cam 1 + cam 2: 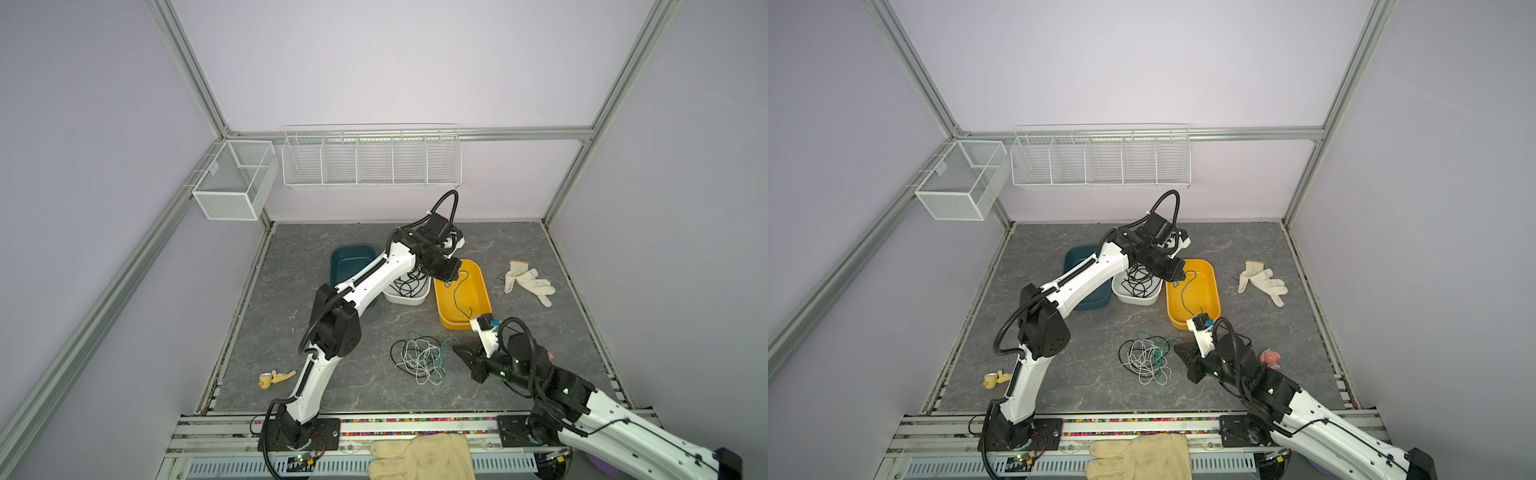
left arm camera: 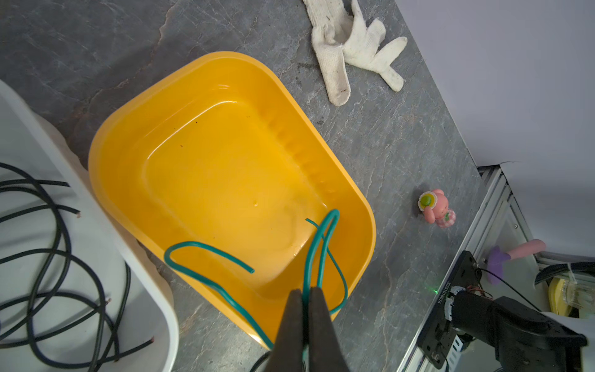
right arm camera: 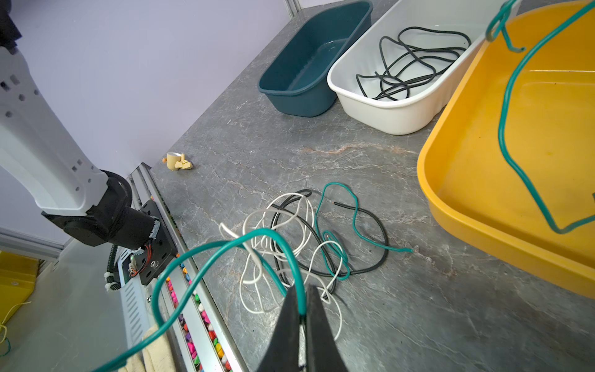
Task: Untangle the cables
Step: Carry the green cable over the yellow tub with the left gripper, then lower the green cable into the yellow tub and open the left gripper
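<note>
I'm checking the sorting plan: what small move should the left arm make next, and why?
Probably open the left pincer: it is shut on a teal cable whose loops hang mostly over the yellow bin, so letting go should drop it there.

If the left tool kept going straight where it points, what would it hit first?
Likely the yellow plastic tub, its floor or wall; the left tool, shut on a teal-green cable, aims into it.
</note>
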